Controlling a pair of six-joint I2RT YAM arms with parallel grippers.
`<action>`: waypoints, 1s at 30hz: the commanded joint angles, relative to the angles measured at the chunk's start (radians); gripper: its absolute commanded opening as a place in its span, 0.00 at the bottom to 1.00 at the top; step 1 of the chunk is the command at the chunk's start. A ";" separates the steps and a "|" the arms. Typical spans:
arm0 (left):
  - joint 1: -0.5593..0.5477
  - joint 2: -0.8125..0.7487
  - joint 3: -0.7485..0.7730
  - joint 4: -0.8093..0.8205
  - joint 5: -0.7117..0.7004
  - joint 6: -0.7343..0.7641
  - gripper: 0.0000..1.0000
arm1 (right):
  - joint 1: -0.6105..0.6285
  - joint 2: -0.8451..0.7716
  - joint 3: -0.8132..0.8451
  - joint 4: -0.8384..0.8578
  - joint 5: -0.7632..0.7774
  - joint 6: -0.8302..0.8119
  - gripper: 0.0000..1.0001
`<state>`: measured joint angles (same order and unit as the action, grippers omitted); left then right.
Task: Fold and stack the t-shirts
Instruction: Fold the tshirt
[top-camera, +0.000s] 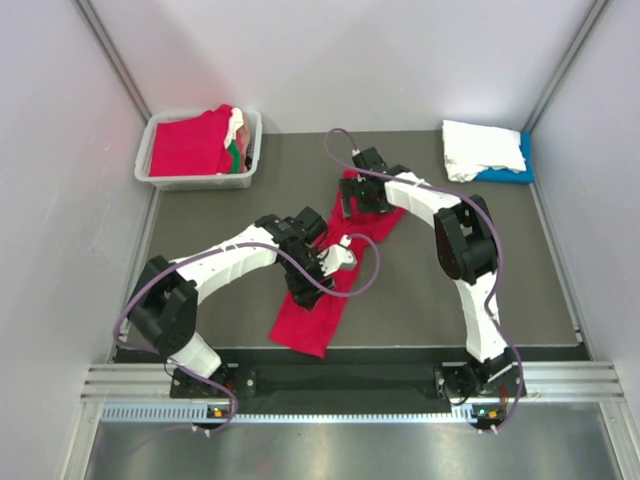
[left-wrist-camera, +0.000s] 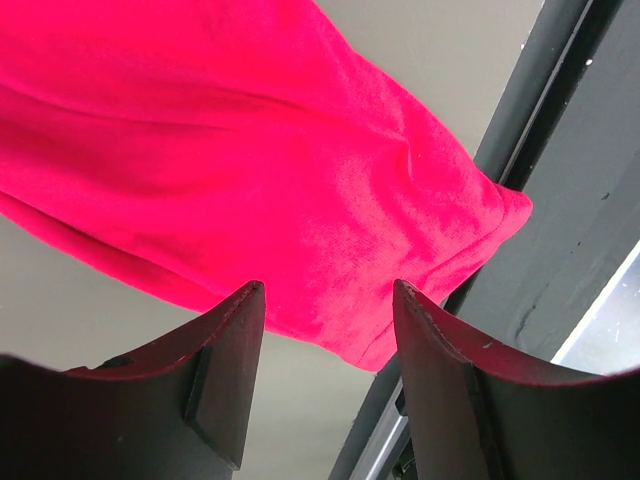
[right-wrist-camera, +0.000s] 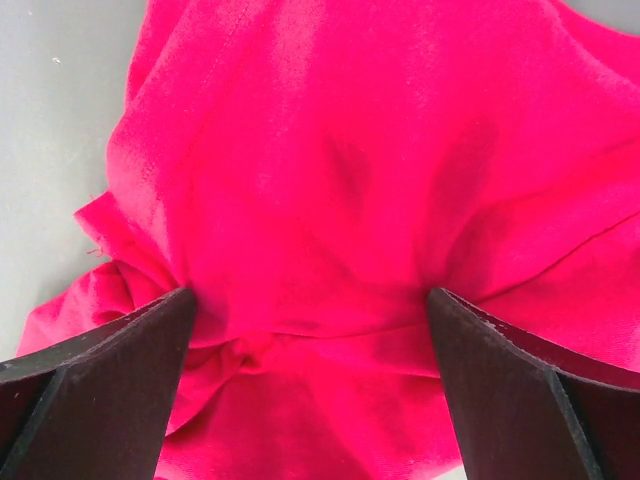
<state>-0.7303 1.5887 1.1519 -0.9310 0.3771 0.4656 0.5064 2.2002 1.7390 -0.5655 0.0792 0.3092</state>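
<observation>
The red t-shirt is lying as a long narrow strip on the table, running from near the middle of the near edge slantwise up toward the centre. I am holding my left gripper about half open over the strip's near end, and nothing is sitting between its fingers. Past them the shirt's folded corner is lying over the dark rail along the near edge.

I am spreading my right gripper as wide as it goes over the strip's far end, where the cloth is bunching into creases. Its tips are standing either side of that bunched cloth and seem to be touching it, but they are not pinching it.

A white t-shirt is lying folded on a blue one in the far right corner. In the far left corner a pale plastic tub is holding more red cloth, with a little white and green showing at its right side.
</observation>
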 joint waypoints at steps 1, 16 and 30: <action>-0.009 -0.015 0.026 -0.020 0.003 0.004 0.59 | 0.001 -0.044 0.065 -0.042 0.048 -0.054 1.00; -0.008 -0.052 0.025 -0.042 -0.041 0.011 0.59 | -0.051 0.046 0.083 -0.082 0.004 -0.030 1.00; -0.008 -0.073 -0.009 -0.009 -0.069 -0.001 0.59 | -0.031 -0.151 -0.127 -0.020 0.071 -0.045 1.00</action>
<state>-0.7349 1.5635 1.1503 -0.9504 0.3191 0.4660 0.4641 2.0697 1.6150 -0.6136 0.1364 0.2649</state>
